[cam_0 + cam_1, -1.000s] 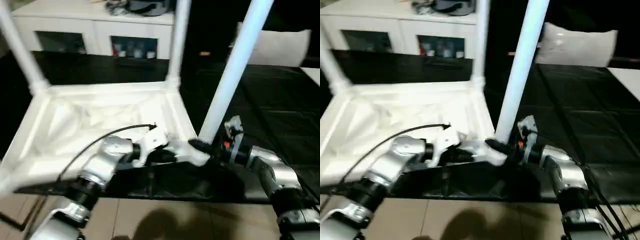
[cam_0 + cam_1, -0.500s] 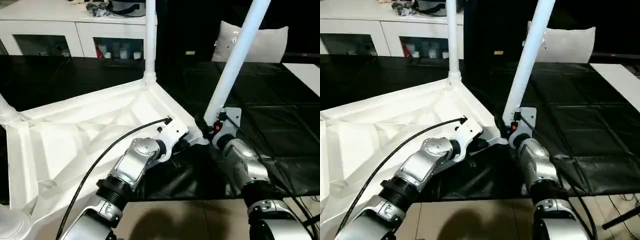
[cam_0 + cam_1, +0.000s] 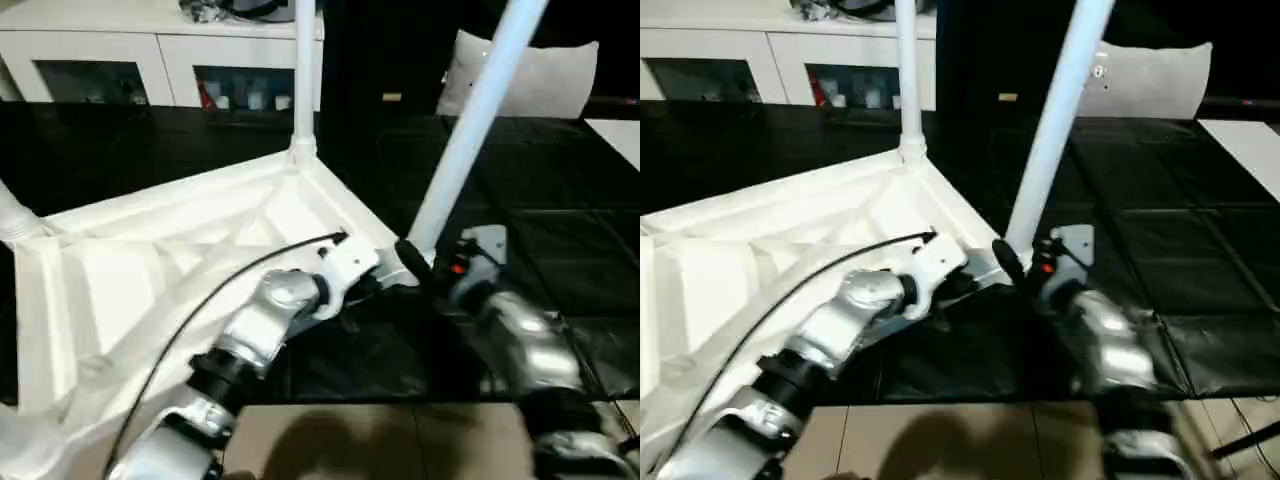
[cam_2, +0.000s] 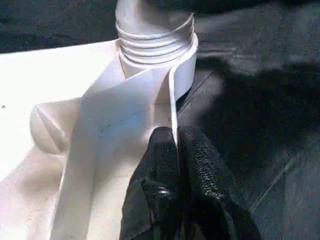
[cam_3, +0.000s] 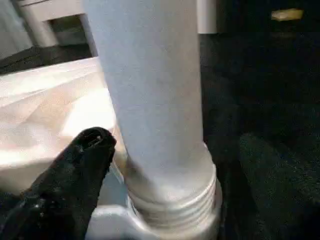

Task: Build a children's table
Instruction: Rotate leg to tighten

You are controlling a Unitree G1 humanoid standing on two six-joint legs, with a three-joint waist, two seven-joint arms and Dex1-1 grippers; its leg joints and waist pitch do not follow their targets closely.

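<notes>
The children's table lies upside down on a black mat, its white ribbed top facing up. Three legs stand in corner sockets: one at the far corner, one at the left edge, one at the near right corner. My left gripper is shut on a thin rim wall of the top, just beside the near right socket. My right gripper is open around that leg's base, one finger on each side, close to the threaded collar.
A white cabinet with glass doors runs along the back. A pale grey cushion leans behind the near right leg. The black mat stretches to the right. Tan floor shows at the front edge.
My right gripper's fingers have spread apart around the leg's base, and that forearm is moving. The left gripper keeps its hold on the rim. The camera has shifted.
</notes>
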